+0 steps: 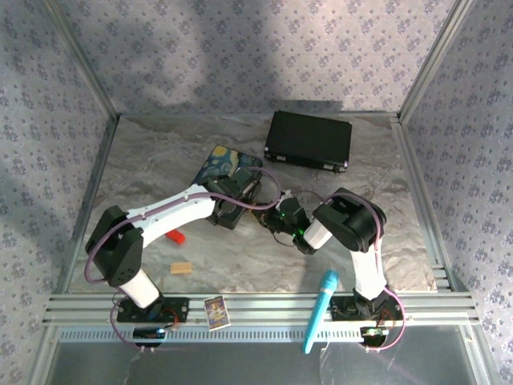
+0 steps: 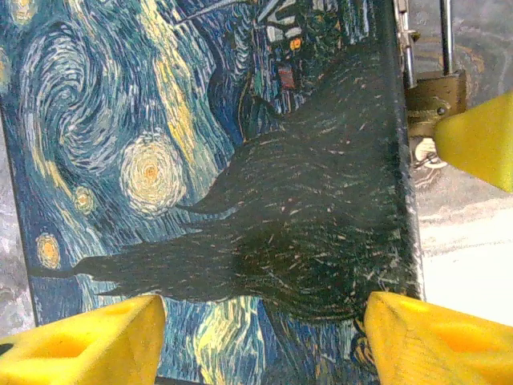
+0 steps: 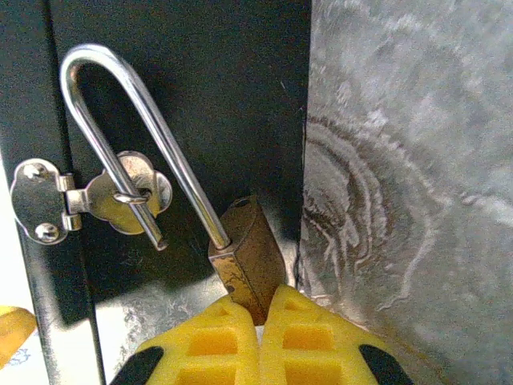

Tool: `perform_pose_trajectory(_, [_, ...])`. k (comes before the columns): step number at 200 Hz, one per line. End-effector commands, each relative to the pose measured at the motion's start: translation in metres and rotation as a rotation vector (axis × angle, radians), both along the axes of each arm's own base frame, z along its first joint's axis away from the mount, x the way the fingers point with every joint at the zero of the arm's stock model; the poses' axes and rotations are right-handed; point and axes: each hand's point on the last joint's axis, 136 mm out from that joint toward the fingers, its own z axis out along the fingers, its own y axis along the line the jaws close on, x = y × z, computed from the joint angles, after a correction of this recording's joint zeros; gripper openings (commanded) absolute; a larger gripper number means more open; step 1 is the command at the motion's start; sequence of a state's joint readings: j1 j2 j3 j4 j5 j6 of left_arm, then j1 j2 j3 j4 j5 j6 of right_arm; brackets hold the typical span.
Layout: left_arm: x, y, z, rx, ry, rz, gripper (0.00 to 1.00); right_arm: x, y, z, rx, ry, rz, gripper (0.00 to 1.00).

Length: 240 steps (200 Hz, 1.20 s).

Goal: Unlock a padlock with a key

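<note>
Painted tin [image 1: 218,163] mid-table, black case [image 1: 309,139] behind, red block [image 1: 175,237] nearer

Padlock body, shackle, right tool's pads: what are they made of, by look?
Padlock body: dull brass-gold metal, scuffed, probably brass. Shackle: bright polished metal with mirror glints, likely steel. Pads: matte yellow, moulded recesses; plastic or rubber, can't tell.

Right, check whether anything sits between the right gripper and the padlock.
Nothing visible does. The right gripper is shut at the end of the padlock's brass body, not around it. The shackle runs through the hasp ring on the tin.
</note>
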<state>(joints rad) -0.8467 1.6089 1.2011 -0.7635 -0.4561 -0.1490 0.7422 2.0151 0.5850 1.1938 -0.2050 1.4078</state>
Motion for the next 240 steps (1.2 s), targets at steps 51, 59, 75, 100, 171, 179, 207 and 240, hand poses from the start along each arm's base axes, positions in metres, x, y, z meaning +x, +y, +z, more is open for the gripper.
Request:
perform_pose_trajectory(51, [-0.038, 0.011, -0.051, 0.164, 0.144, -0.073, 0.63, -0.025, 0.025, -0.023, -0.095, 0.102, 0.148, 0.00])
perform_pose_trajectory(59, [-0.039, 0.011, -0.054, 0.169, 0.149, -0.078, 0.63, -0.024, 0.033, -0.018, -0.099, 0.104, 0.197, 0.00])
perform_pose_trajectory(75, [-0.038, 0.012, -0.053, 0.178, 0.145, -0.081, 0.63, -0.027, 0.039, -0.022, -0.177, 0.130, 0.249, 0.00])
perform_pose_trajectory(100, [-0.038, 0.010, -0.052, 0.155, 0.139, -0.095, 0.63, -0.031, 0.027, -0.026, -0.305, 0.123, 0.252, 0.00])
perform_pose_trajectory(171, [-0.012, 0.015, -0.041, 0.047, 0.089, -0.017, 0.63, -0.039, -0.013, -0.032, -0.315, 0.168, 0.169, 0.00])
perform_pose_trajectory(179, [-0.008, 0.013, -0.037, 0.044, 0.072, -0.015, 0.63, -0.043, -0.015, -0.033, -0.316, 0.169, 0.169, 0.00])
perform_pose_trajectory(207, [0.001, 0.007, -0.024, -0.002, 0.032, -0.008, 0.63, -0.060, -0.010, -0.030, -0.319, 0.157, 0.186, 0.00])
perform_pose_trajectory(240, [0.001, 0.007, -0.017, -0.014, 0.025, 0.006, 0.63, -0.060, -0.006, -0.023, -0.317, 0.131, 0.129, 0.00])
